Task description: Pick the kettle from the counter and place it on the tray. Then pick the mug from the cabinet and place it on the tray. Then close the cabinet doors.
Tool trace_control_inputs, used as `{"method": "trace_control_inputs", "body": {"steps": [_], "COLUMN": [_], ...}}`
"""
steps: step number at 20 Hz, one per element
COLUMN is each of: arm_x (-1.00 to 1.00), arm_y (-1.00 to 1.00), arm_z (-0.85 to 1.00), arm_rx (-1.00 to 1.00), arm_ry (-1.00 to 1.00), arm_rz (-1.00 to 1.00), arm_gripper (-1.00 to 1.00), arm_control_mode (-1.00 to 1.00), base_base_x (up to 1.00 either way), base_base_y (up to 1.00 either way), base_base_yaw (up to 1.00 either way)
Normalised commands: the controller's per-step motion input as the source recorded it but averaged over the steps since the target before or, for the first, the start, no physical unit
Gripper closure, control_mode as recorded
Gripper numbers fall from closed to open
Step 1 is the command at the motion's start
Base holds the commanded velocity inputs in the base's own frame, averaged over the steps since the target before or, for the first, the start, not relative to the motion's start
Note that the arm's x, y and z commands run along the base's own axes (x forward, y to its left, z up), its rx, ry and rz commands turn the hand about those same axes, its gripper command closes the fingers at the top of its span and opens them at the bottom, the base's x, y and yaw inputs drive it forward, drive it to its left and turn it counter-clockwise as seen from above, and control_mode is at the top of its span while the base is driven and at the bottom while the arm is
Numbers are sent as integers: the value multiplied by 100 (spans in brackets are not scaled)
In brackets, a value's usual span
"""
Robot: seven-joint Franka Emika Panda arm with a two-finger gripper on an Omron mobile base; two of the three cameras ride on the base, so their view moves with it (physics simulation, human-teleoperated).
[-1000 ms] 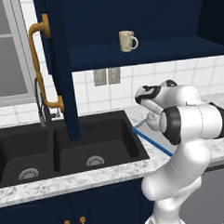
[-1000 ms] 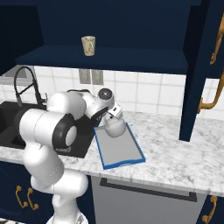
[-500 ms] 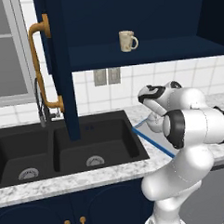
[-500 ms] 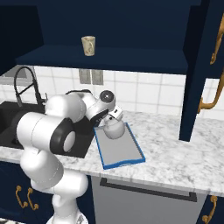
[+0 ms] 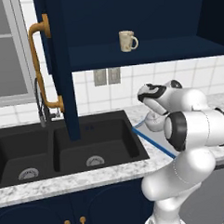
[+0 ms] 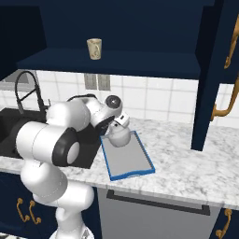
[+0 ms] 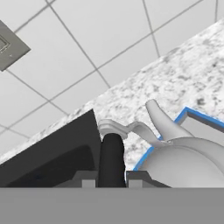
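The silvery-grey kettle (image 6: 117, 136) rests at the far left corner of the blue-rimmed grey tray (image 6: 133, 161) on the marble counter (image 6: 186, 163). My gripper (image 6: 122, 122) comes down from above, shut on the kettle's dark upright handle (image 7: 111, 157), with a finger tip on each side. In the hand view the kettle (image 7: 183, 162) and its spout overlap the tray rim (image 7: 197, 116). In the left base view the kettle (image 5: 154, 123) peeks out behind my arm. The beige mug (image 5: 127, 41) (image 6: 94, 48) stands on the navy cabinet shelf (image 6: 116, 63). Both cabinet doors (image 5: 60, 65) (image 6: 210, 74) hang open.
A black double sink (image 5: 64, 149) with a dark faucet (image 6: 28, 88) lies just left of the tray. The open left door (image 5: 60, 65) reaches down over the sink. Two wall outlets (image 5: 107, 77) sit on the tiled backsplash. Bare marble stretches right of the tray.
The gripper has carried the kettle slightly down and left, onto the tray's far corner. Mug and cabinet doors have not moved.
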Motion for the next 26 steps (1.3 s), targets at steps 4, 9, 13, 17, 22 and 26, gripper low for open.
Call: {"method": "trace_control_inputs", "body": {"steps": [4,9,13,17,22,26], "arm_x": [0,0,0,-1,-21,-28], "arm_y": [2,0,-8,-25,-17,-1], "arm_z": [0,-11,-22,-15,0,0], "arm_rx": [14,3,0,-2,-14,-17], "arm_ry": [0,0,6,0,-4,-5], "arm_rz": [0,0,0,3,1,2], "arm_gripper": [100,100,100,100,-100,-100], "arm_control_mode": [-100,-100,-100,-100,-100,-100], "base_base_x": [0,0,0,0,0,0], "base_base_y": [0,0,0,0,0,0], "base_base_yaw": [0,0,0,0,0,0]}}
